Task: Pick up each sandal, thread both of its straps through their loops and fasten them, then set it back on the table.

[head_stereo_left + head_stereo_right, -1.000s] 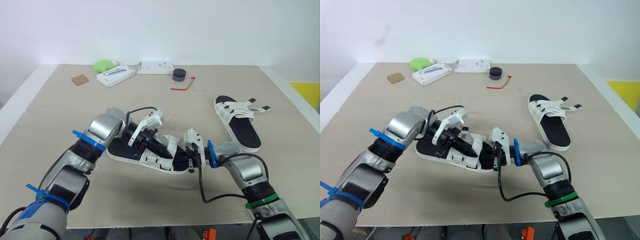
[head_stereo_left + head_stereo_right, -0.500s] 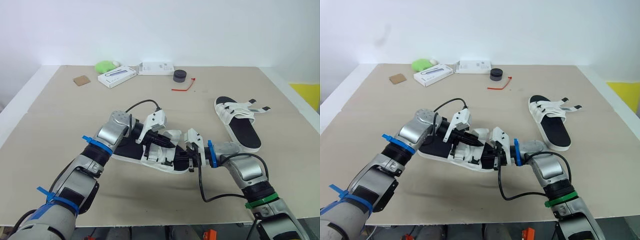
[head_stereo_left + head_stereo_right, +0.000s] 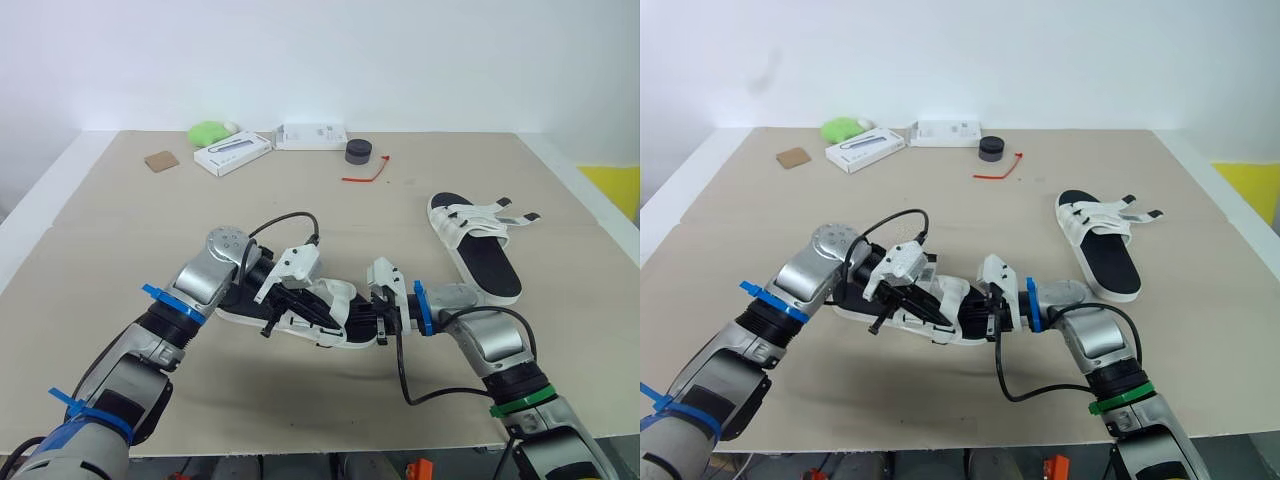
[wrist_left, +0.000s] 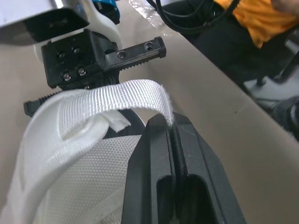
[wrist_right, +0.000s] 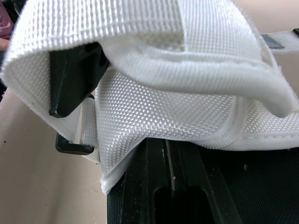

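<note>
**White strap pinched in your left claw**

White woven strap (image 4: pixel 117 95) is clamped between the tips of your left gripper (image 4: pixel 172 120). The jaws are pressed narrow on the strap's edge where it arches over the near sandal (image 3: pixel 340 318). That sandal sits at the middle of the table (image 3: pixel 120 230), between your two arms. Your right gripper (image 3: pixel 383 318) meets the sandal's other end, but you cannot tell whether it grips there. The second sandal (image 3: pixel 480 250) lies flat on the table, well apart on your right, with both strap ends sticking out to the side.
</note>
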Robot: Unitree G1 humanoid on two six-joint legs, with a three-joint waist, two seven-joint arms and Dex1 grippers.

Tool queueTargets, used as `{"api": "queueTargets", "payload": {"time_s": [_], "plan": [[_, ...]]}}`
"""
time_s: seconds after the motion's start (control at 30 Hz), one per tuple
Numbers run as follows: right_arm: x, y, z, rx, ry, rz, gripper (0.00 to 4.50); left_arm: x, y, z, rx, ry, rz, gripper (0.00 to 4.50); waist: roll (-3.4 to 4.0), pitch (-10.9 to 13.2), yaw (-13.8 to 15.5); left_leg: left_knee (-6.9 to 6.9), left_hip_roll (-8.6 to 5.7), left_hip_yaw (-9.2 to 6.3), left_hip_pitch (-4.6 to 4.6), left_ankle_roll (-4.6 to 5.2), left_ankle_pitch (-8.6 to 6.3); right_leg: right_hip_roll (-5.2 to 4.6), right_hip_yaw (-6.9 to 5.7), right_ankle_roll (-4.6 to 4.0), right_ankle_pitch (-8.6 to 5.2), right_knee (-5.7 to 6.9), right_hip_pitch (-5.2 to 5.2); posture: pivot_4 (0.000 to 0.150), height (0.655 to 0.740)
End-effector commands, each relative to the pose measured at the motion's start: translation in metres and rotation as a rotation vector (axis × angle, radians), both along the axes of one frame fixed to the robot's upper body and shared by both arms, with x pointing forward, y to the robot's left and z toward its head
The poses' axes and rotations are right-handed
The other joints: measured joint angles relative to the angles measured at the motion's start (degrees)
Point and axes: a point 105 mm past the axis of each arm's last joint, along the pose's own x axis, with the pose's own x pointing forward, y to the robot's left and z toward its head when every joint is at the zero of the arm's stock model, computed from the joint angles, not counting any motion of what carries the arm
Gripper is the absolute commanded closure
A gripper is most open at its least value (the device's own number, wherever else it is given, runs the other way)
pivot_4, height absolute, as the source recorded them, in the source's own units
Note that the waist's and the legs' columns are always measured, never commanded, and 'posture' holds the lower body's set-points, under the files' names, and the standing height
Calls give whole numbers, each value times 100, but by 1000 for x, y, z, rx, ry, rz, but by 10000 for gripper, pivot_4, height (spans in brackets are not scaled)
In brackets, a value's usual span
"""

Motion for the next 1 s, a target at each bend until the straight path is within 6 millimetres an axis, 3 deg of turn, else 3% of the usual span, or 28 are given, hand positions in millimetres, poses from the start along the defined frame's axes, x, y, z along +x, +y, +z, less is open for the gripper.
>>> {"api": "queueTargets", "payload": {"time_s": [0.03,0.2,0.33,0.4,0.43,0.57,0.83,1.0], "plan": [[-8,-11,-38,-98,136,-45,45000,-1,3,-15,47,-51,-14,44824,1,-1,0,0,0,0,0,1,0,0,0,0,0,1,0,1500,7400],[-10,-10,-40,-107,137,-35,45000,-1,5,-22,62,-108,-15,44824,6,-6,3,0,0,0,5,1,0,0,0,0,0,3,4,1500,7400],[-12,-11,-40,-107,143,-27,45000,-4,1,-10,15,-33,19,31868,8,-7,-2,1,0,0,6,1,0,1,1,-1,-1,5,4,1500,7400],[-13,-11,-40,-110,142,-26,45000,-5,-4,0,-21,6,51,23151,8,-7,-4,1,0,1,6,7,-4,1,1,7,-3,8,3,1500,7400],[-12,-12,-40,-111,142,-27,45000,-5,-5,5,-37,12,67,22241,8,-7,-3,1,0,0,6,14,-9,1,1,14,-7,13,3,1500,7400],[-12,-12,-40,-113,141,-29,45000,-15,-4,37,-109,91,86,6968,7,-5,1,4,0,-2,6,35,-32,5,1,6,-48,50,-5,1500,7400],[-12,-11,-40,-112,141,-24,45000,-12,29,58,-68,64,210,6968,9,7,2,12,0,-5,31,39,-39,9,2,-1,-55,62,13,1500,7400],[-13,-10,-41,-112,144,-19,45000,-39,53,49,27,137,201,6968,9,8,0,11,4,-2,35,33,-44,10,8,-10,-61,62,13,1500,7400]]}}
